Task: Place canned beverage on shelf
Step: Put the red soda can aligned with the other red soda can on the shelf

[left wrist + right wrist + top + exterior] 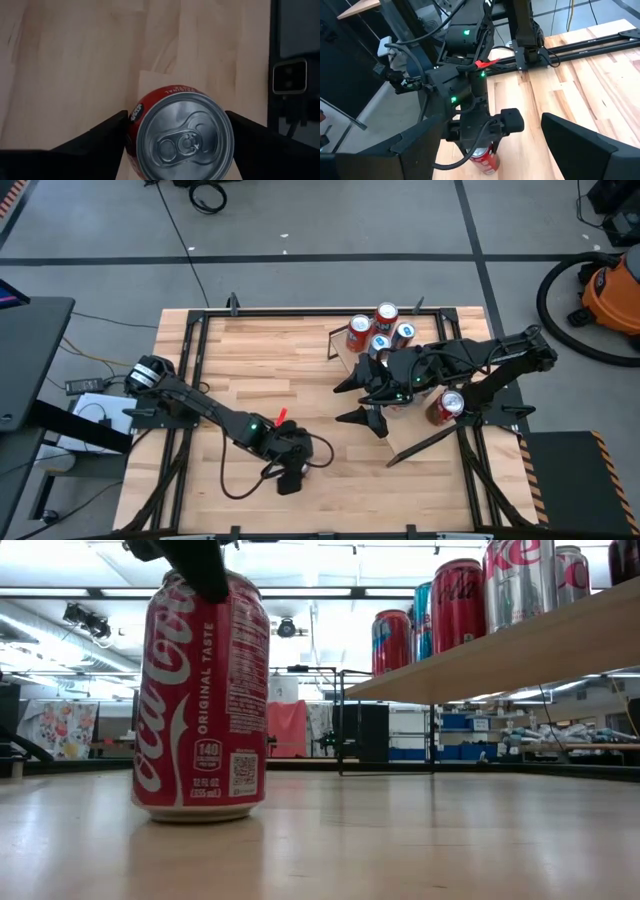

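Note:
A red Coca-Cola can [200,700] stands upright with its base on the planked tabletop near the near edge; its silver top shows in the left wrist view [186,137]. My left gripper [290,472] points down over the can and is shut on it. My right gripper [352,400] is open and empty above the tabletop, beside the left end of the sloped light wood shelf [412,432]. In the right wrist view [492,120] it looks toward my left arm and the can [485,162]. Several cans [382,330] stand on the shelf, and one more [447,406] sits lower down. The shelf also shows in the low view [500,650]. My left gripper pinches the can's upper side wall [131,120] between its two fingers, one finger [100,137] on each of two opposite sides. The fingers come from above, pointing down. The can stands upright with its base [200,810] on the table.
Black metal rails [190,360] frame the tabletop. A black cable [240,480] loops beside my left gripper. An orange and black vacuum [600,290] stands on the floor at the far right. Bare wood [270,360] lies between the two arms.

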